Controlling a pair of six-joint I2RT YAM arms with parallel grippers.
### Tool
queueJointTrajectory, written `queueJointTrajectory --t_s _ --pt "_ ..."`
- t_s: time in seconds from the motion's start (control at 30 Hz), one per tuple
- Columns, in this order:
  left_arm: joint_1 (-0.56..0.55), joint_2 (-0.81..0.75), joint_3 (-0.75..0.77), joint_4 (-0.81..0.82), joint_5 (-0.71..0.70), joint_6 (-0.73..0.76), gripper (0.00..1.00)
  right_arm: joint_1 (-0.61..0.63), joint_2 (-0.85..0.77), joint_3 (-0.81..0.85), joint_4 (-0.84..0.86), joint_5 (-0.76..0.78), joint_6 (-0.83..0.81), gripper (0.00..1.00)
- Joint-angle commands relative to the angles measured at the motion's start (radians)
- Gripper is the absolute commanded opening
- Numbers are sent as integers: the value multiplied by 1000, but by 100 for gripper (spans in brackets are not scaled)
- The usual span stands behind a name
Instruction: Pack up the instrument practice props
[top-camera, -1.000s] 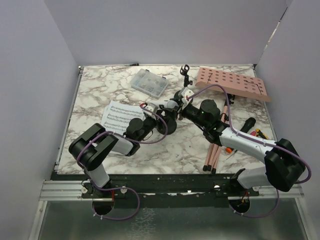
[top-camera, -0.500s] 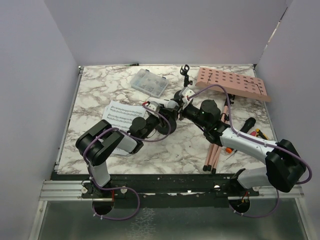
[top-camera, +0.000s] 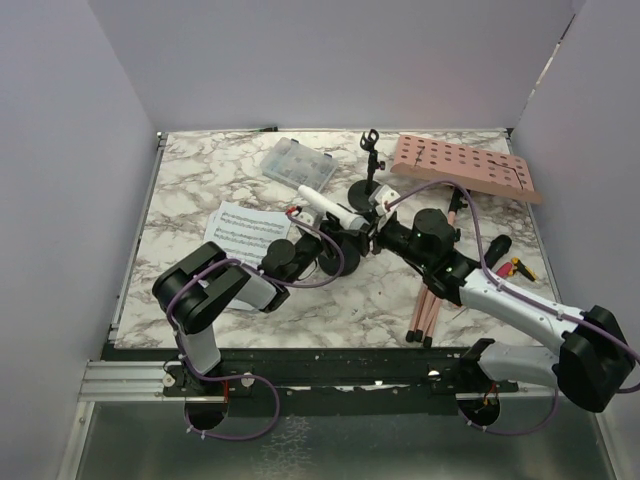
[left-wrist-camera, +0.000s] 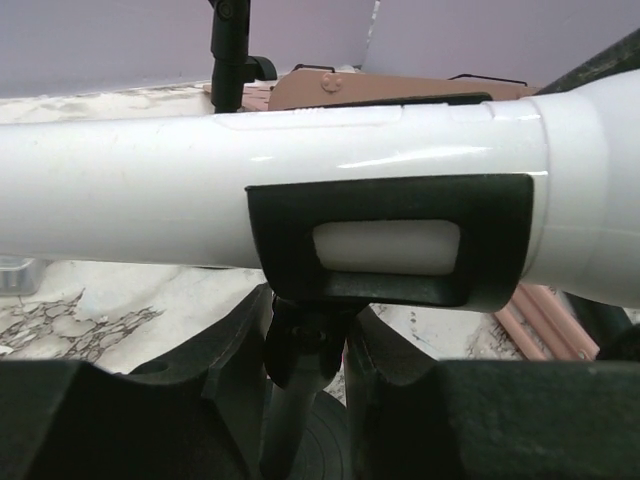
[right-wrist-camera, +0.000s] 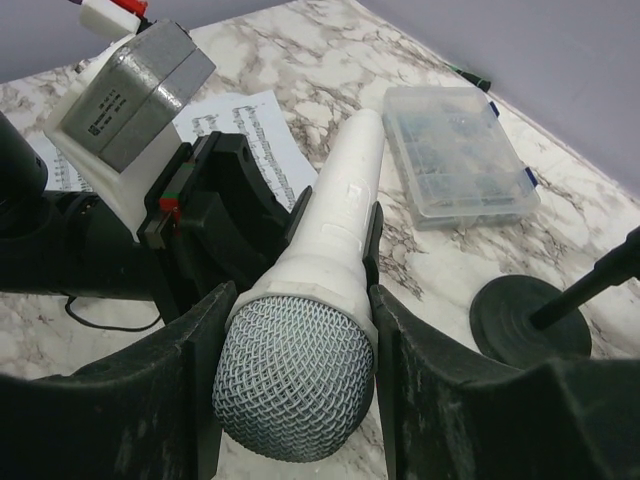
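Risking a dropped white microphone (right-wrist-camera: 330, 230) if yanked askew: right gripper (right-wrist-camera: 297, 340) pinching its head, left gripper (left-wrist-camera: 305, 370) clamping the mic holder (left-wrist-camera: 385, 290).

Marble-patterned table (top-camera: 200, 180), plain lilac walls (top-camera: 330, 60)

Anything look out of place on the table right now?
The pink board rests tilted on the table at the far right, its legs lying flat rather than standing. The black microphone lies loose near the right edge.
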Motion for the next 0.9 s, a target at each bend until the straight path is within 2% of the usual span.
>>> queueJointTrajectory --t_s 0.0,0.5,0.7,0.87 --pt "40 -1 -32 -143 -233 -40 0 7 -132 0 22 0 37 1" --pt "43 -44 -35 -249 -425 -60 0 8 -326 -76 -162 38 54 1" --pt "67 -46 -40 -267 -439 -111 0 8 -390 -97 -239 43 67 1" --pt "72 -55 -41 -275 -420 -96 0 7 -421 -105 -292 35 71 1"
